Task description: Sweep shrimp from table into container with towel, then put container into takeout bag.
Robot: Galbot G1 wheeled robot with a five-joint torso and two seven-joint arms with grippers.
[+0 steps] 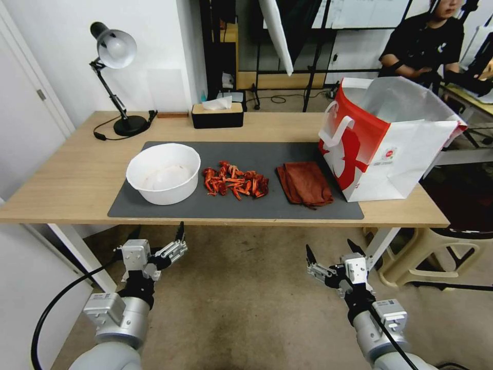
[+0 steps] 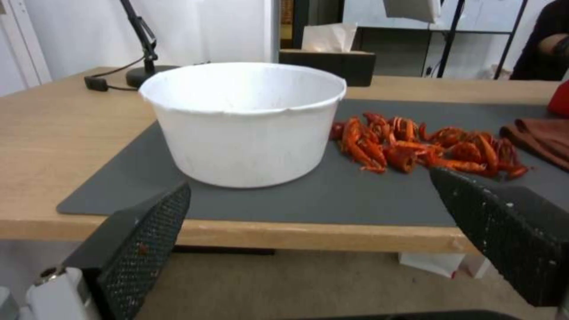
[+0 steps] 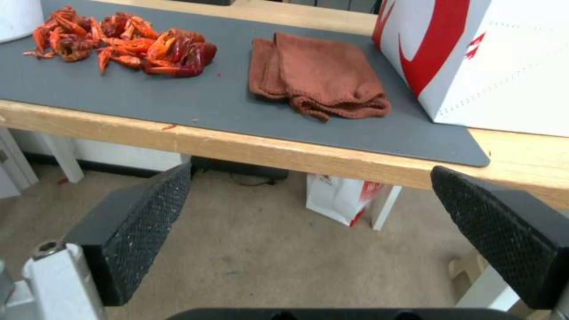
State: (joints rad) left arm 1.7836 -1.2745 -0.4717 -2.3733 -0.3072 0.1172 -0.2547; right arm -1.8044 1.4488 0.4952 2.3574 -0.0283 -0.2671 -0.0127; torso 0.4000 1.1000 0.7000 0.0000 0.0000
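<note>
While both wide-open, empty hands are in front of the table: shrimp between container and towel.

Shrimp: red-orange, glossy
Tub: plain white
Towel: rust-red
Bag: white sides, red panel – red figure on white
Mat: dark grey
Table: light wood
Pads: black – fine dotted texture

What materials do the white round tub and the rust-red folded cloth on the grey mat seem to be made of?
The white round tub looks like thin plastic or coated paper: smooth matte walls, and a thin rim with a slight dent. The rust-red folded cloth looks like soft towel fabric, perhaps microfibre: a fuzzy nap and limp, rumpled edges.
</note>
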